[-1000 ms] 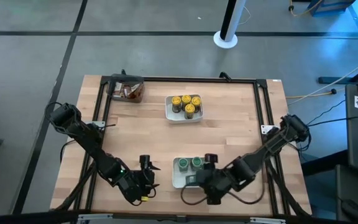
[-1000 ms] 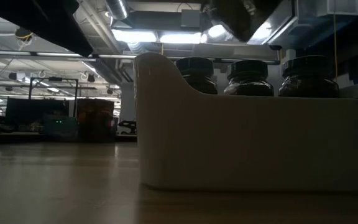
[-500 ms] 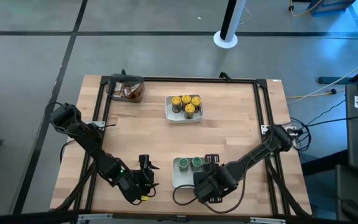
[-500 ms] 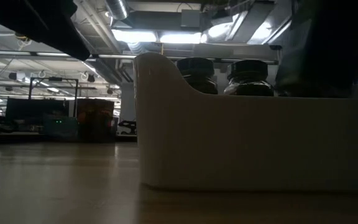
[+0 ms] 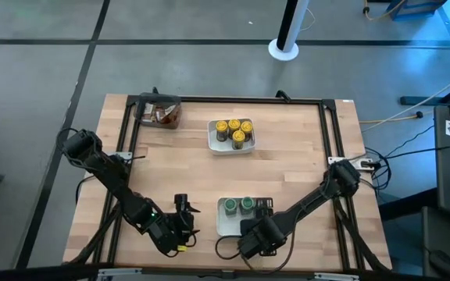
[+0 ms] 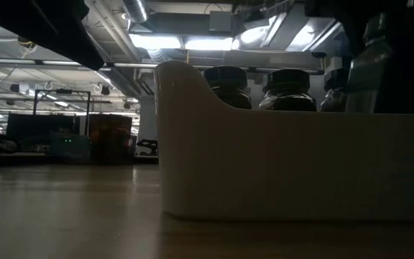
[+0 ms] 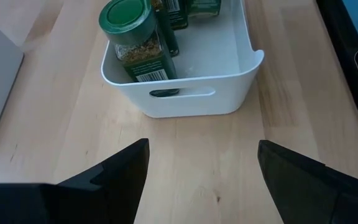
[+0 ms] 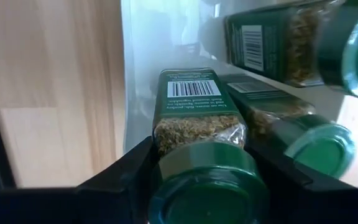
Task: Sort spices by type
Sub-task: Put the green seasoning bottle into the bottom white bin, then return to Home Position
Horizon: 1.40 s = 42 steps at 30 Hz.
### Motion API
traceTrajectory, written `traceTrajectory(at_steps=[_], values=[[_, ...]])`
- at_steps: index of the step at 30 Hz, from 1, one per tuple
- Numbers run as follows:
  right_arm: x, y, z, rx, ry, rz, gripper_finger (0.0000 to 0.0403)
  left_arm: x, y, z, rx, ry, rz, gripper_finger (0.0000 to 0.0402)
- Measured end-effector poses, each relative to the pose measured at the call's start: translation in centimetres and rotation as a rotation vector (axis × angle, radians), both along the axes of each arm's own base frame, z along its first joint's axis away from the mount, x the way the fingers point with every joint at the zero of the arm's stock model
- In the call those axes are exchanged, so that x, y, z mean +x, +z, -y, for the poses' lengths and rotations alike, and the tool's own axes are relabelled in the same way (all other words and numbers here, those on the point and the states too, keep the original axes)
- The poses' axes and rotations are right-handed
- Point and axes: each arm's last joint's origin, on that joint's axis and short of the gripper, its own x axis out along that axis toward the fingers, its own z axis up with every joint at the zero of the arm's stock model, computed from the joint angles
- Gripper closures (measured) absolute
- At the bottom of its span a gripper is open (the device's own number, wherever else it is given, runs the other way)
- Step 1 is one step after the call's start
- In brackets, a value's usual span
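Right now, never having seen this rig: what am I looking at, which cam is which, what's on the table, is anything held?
Two dark robot arms work at a wooden table, each ending in a two-finger gripper. The overhead picture shows everything. The table-level picture looks across at the side of the near white tray. The other two pictures come from cameras on the wrists.

On the table: a white tray of yellow-lidded spice jars, a dark bin holding brown-orange packets at the far left, and the near white tray with green-lidded jars.

The right gripper is at the near tray, its fingers either side of a green-lidded spice jar, which it appears to be holding. The left gripper is open and empty, waiting beside that tray.
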Motion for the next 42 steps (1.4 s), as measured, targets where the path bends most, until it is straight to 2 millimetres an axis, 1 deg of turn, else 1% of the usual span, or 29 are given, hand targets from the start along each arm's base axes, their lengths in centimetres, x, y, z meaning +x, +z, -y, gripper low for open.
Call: traceTrajectory(at_steps=[4, 8, 16, 20, 27, 37, 42], values=[[0.4, -0.9, 0.2, -0.005, -0.006, -0.037, 0.0199, 0.0, 0.0, 0.0, 0.0, 0.001, 0.0, 0.0117], [0.7, -1.6, 0.4, 0.009, -0.003, -0.067, 0.019, 0.0, 0.0, 0.0, -0.004, 0.004, 0.001, 0.0117], [0.9, -1.6, 0.4, 0.045, 0.0, -0.082, 0.0189, 0.0, 0.0, 0.0, -0.004, 0.004, 0.001, 0.0117], [1.0, -1.7, 0.3, 0.065, 0.0, -0.075, 0.0179, 0.0, 0.0, 0.0, -0.008, 0.007, 0.001, 0.0117], [1.1, -1.7, 0.4, 0.066, -0.017, -0.073, 0.0152, 0.0, 0.0, 0.0, -0.012, 0.011, 0.002, 0.0117], [1.6, -1.7, 1.0, 0.111, -0.056, -0.085, 0.0084, 0.0, 0.0, 0.0, -0.012, 0.01, 0.002, 0.0117], [1.4, -1.4, 1.0, 0.138, -0.071, -0.103, 0.0073, 0.0, 0.0, 0.0, -0.006, 0.005, 0.001, 0.0117]])
